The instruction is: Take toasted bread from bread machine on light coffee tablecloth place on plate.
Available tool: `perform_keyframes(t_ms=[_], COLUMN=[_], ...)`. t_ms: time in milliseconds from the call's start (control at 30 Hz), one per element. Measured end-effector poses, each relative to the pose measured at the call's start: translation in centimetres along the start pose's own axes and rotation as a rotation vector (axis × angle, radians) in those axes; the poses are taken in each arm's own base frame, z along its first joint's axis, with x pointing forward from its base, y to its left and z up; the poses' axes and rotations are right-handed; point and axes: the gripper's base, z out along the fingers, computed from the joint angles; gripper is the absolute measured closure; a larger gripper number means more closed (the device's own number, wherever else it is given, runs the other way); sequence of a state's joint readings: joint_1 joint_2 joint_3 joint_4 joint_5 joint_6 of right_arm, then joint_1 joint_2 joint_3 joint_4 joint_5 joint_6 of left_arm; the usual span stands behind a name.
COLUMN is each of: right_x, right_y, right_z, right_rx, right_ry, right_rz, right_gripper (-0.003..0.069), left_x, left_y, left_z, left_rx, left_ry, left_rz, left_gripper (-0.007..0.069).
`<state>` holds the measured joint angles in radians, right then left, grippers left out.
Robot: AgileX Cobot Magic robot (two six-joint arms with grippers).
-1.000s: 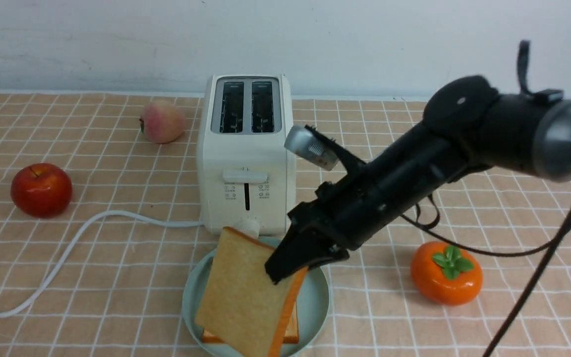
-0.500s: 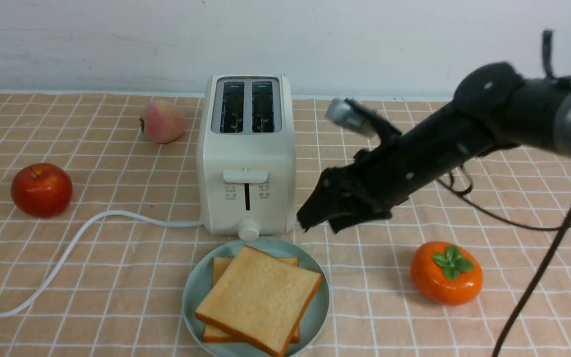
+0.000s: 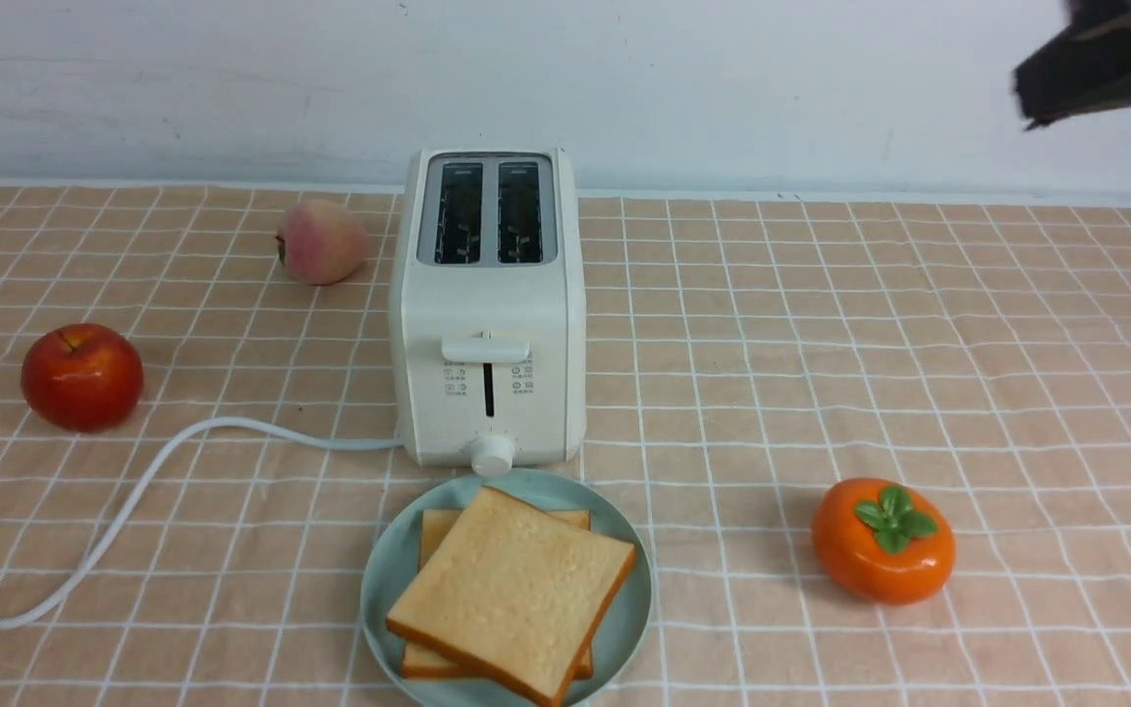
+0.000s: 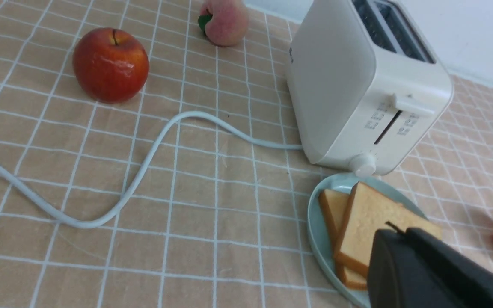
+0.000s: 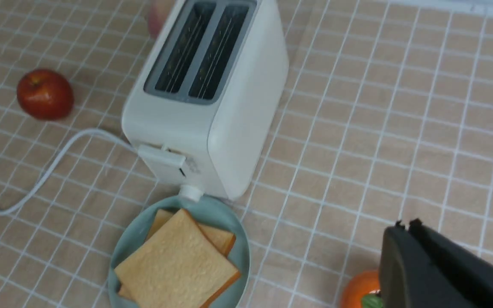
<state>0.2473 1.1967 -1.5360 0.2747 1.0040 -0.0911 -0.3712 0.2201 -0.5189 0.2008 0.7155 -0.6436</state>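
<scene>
So, toasted bread point(image 3: 511, 589): both slices lay flat on the plate, the upper one turned askew over the lower. They were far below your right pincer and well off to its left, and neither pincer touched them.
plate point(image 3: 624, 628): it sat on the cloth just in front of the bread machine, its far rim close under the knob point(image 3: 493, 455), well apart from your right pincer.
bread machine point(image 3: 487, 324): it stood upright with both slots point(image 3: 487, 211) empty and the lever point(image 3: 485, 349) up, lower than your right pincer and to its left.
right pincer point(image 5: 405, 224): you held it high at the far right, jaws pressed together with nothing between them.
left pincer point(image 4: 396, 233): its jaws were pressed together and gripped nothing. In its wrist view its tips overlapped the toast, though you could not judge its height above the plate.
light coffee tablecloth point(image 3: 821, 344): it lay flat under everything.
persimmon point(image 3: 882, 540): of the fruit it lay nearest beneath your right pincer, to the plate's right.
cord point(image 3: 134, 501): it trailed from the machine away from your right pincer.
red apple point(image 3: 81, 376): it stood left of the machine, far from your right pincer.
peach point(image 3: 320, 241): it stood left of the machine too, near the back.
</scene>
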Motion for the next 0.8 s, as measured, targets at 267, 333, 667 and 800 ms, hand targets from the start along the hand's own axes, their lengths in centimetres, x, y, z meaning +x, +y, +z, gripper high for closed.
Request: perform_keyframes(t_ms=[267,333,667,800], right_x=[8.7,12.6,23.5,24.4], right_y=[-0.7,-1.3,-3.6,-3.9], right_z=[-3.7,-3.8,-3.3,-3.3], right_rx=[0.088,0.115,0.22,0.232], right_ry=[-0.312,-0.433,-0.977,-1.038], right_rz=[-0.009,-0.008,-0.025,-0.017], right_gripper=[0.0669,0.0667,0.0656,0.0639], left_x=[-0.2,-0.2,-0.2,-0.2], left_y=[-0.1,-0.1,-0.1,-0.1], left_z=[0.0,0.0,0.0,0.0], left_rx=[0.016,0.016,0.016,0.015], left_ry=[-0.023,-0.024,-0.023,-0.023], left_rz=[0.0,0.0,0.0,0.0], left_gripper=[0.0636,0.0635,0.0628,0.0627])
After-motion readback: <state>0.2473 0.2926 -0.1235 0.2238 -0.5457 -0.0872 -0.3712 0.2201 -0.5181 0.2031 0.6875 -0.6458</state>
